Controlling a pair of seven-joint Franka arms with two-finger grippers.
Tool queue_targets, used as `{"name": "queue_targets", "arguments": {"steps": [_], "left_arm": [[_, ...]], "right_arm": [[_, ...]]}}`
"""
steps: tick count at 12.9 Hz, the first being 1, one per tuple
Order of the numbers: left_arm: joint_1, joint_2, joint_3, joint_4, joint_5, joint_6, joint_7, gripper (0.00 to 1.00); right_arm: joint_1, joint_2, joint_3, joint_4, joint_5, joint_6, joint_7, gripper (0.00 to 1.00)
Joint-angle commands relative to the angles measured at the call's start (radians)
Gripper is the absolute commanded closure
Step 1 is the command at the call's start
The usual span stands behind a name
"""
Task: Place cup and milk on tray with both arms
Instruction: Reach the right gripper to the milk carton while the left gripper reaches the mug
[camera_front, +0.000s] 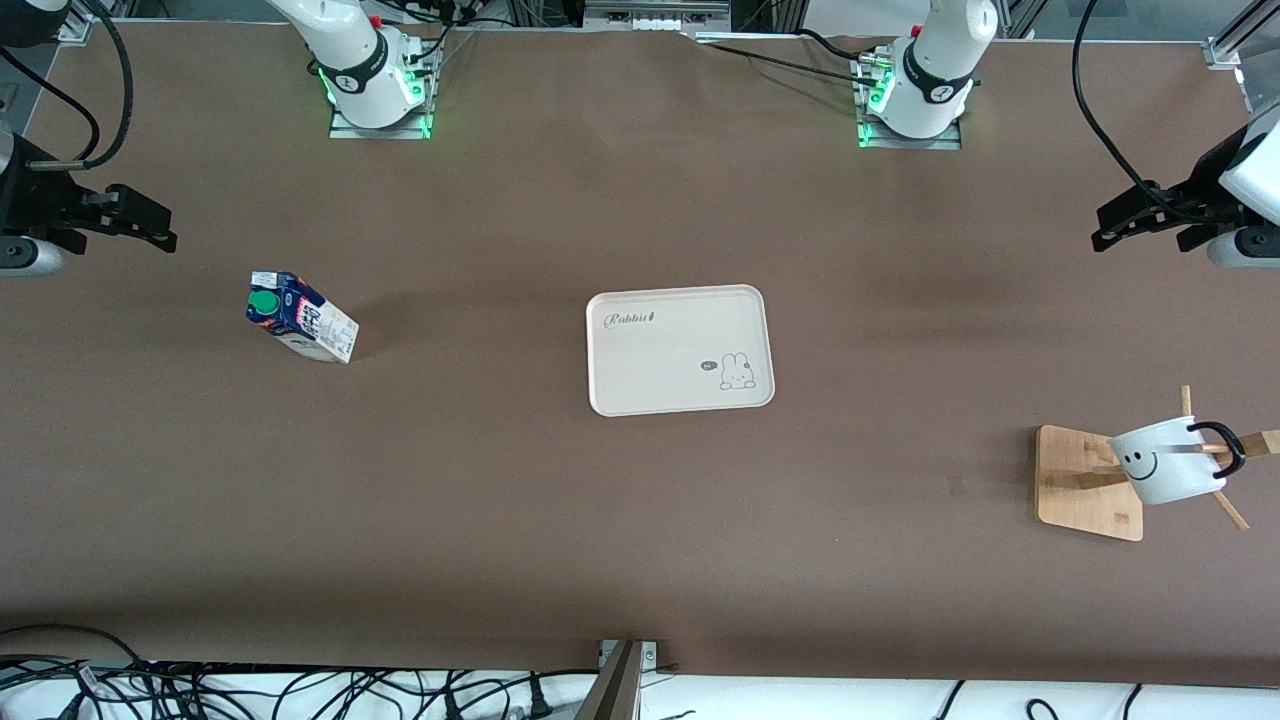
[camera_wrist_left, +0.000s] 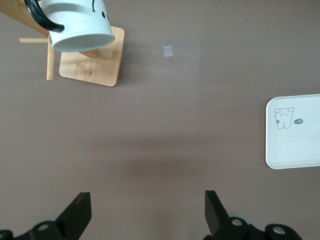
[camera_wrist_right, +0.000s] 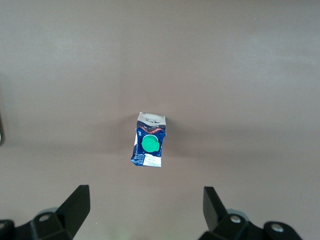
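The milk (camera_front: 300, 318) stands upright on the table toward the right arm's end; it also shows in the right wrist view (camera_wrist_right: 149, 142), green cap up. The cup (camera_front: 1165, 462) hangs tilted on a peg of a wooden stand toward the left arm's end, and shows in the left wrist view (camera_wrist_left: 80, 25). The tray (camera_front: 660, 370) lies empty mid-table, its edge in the left wrist view (camera_wrist_left: 300, 150). My right gripper (camera_front: 155, 225) (camera_wrist_right: 146, 207) is open and empty, up over bare table beside the milk. My left gripper (camera_front: 1105, 228) (camera_wrist_left: 147, 210) is open and empty over bare table.
The stand's square wooden base (camera_front: 1085, 480) (camera_wrist_left: 92, 62) sits under the cup, with wooden pegs sticking out. A small scrap of tape (camera_wrist_left: 168, 51) lies on the table beside the stand. Cables run along the table's edges.
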Motion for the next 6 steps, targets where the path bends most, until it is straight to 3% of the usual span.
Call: {"name": "queue_targets", "arguments": {"steps": [1, 6], "left_arm": [[-0.001, 0.036, -0.010, 0.043, 0.024, -0.007, -0.010, 0.00], [0.000, 0.040, -0.010, 0.051, 0.019, -0.004, -0.015, 0.00]], "right_arm": [[-0.009, 0.007, 0.008, 0.020, 0.008, -0.005, -0.001, 0.00], [-0.009, 0.007, 0.008, 0.015, 0.011, -0.005, 0.006, 0.00]]}}
